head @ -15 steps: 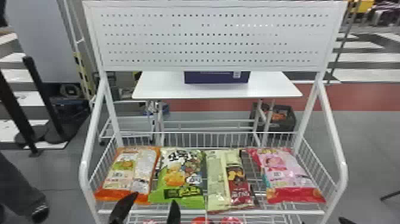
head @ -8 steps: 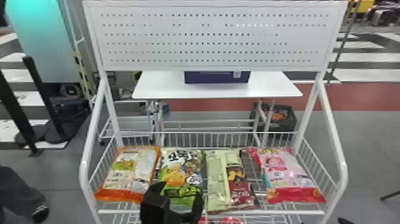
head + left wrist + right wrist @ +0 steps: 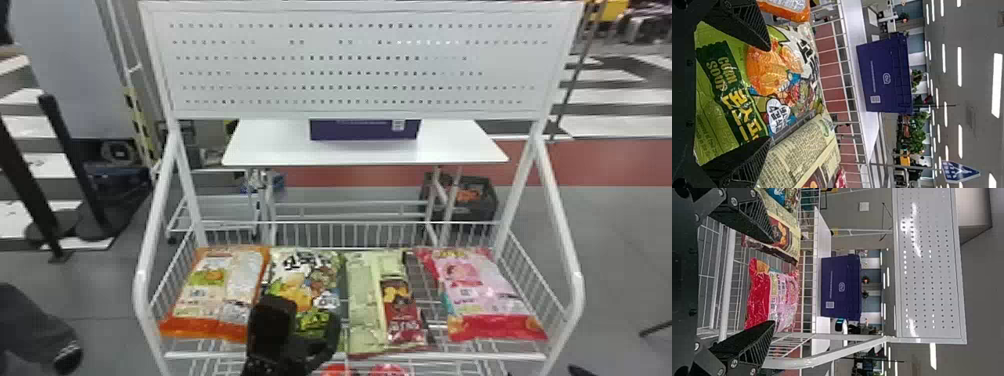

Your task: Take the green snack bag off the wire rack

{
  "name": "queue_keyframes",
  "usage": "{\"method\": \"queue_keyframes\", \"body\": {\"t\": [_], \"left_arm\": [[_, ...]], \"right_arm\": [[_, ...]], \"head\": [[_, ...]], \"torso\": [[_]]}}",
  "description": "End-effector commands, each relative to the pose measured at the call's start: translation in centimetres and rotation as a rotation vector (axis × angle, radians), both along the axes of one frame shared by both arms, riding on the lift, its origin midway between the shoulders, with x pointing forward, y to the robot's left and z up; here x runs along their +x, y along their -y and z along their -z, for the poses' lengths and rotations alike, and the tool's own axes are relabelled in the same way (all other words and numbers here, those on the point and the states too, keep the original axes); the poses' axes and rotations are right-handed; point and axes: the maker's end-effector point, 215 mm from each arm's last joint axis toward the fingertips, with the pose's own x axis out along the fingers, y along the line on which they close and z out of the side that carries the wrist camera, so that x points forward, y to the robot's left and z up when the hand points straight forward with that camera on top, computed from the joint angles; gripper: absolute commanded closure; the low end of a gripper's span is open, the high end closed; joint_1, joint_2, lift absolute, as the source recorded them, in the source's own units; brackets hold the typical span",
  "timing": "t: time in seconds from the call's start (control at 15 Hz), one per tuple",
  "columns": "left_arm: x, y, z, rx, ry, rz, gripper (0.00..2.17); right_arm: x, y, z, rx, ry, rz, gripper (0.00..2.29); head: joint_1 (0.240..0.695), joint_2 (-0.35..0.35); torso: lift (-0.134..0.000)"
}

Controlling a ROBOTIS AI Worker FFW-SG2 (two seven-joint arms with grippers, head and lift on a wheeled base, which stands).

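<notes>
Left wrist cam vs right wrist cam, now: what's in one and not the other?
Left wrist view: orange bag, blue sign, left gripper with open fingers either side of the green bag.
Right wrist view: pegboard, open right gripper.
Both: purple box, cream bag, rack.

The head view looks down on the rack; both wrist views, nearer, face the box beyond its back edge.
</notes>
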Motion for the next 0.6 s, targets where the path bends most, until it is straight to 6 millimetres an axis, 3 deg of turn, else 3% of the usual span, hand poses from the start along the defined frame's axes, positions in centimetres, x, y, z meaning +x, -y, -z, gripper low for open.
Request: {"method": "queue_keyframes", "body": {"t": [0.0,0.2,0.47,0.53], "left_arm": [[0.29,-0.50,0.57,0.013,-0.023,-0.008,0.10],[0.37,-0.86,0.87,0.021,-0.035,-0.008,0.38],[-0.02,-1.05,1.48,0.025,-0.051,-0.010,1.41],[-0.12,-1.12,1.35,0.026,-0.047,-0.011,1.54]], "right_arm": [[-0.03,0.10,0.04,0.000,-0.001,0.001,0.17],[-0.04,0.23,-0.02,-0.003,-0.001,0.001,0.17],[-0.03,0.27,-0.32,-0.003,0.006,0.003,0.17],[-0.03,0.27,-0.32,-0.003,0.006,0.003,0.17]], "head": [[0.499,0.000],[0.499,0.000],[0.499,0.000],[0.499,0.000]], "torso": [[0.000],[0.000],[0.000],[0.000]]}}
